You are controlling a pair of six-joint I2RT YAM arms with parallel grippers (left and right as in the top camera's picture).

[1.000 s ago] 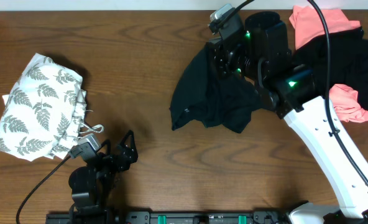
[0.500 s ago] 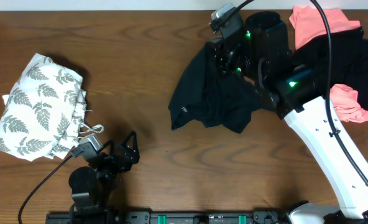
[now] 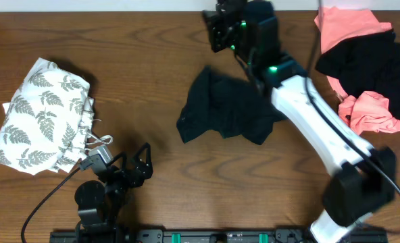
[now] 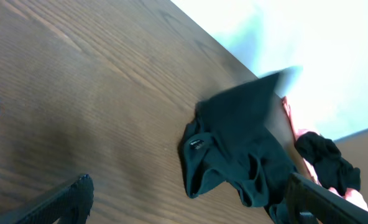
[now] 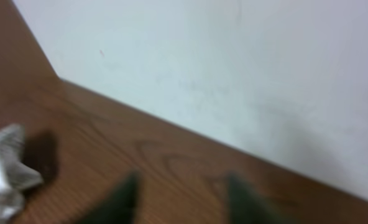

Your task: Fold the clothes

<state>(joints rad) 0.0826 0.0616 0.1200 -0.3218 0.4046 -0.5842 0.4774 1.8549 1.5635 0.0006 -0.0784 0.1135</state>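
Right tool (image 5: 183,199) hangs parted, empty, over the desk's (image 3: 153,74) far edge; left tool (image 3: 140,162) gapes; bunched black T-shirt (image 3: 227,111) risks folding crooked unless flattened.

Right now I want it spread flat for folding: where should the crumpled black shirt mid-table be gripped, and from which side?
Probably take the black shirt by the corner jutting out at its lower left in the overhead view, coming down from that side: it lies on open table, while the middle is bunched in folds.
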